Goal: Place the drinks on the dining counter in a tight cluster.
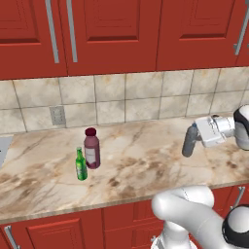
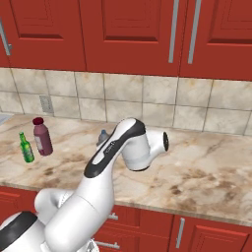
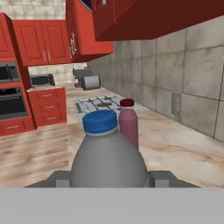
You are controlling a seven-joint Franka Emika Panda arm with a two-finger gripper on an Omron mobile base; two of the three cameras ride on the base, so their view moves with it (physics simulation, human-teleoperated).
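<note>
The pincer is clenched around the grey bottle – in the hand view the bottle with its blue cap sits between the two dark fingertips, which press on its sides. The bottle stands upright, and I cannot tell if its base touches the counter or hangs just above it. In the right base view only the top of the bottle shows behind the arm.

Further along the counter the maroon juice bottle and the small green bottle stand just beside each other, almost touching. The grey bottle is well apart from them.

So, by my judgement, two drinks already make a pair and the third one is in the grasp. What is left – to bring the grey bottle near the two others, set it down close beside them and let it go.
</note>
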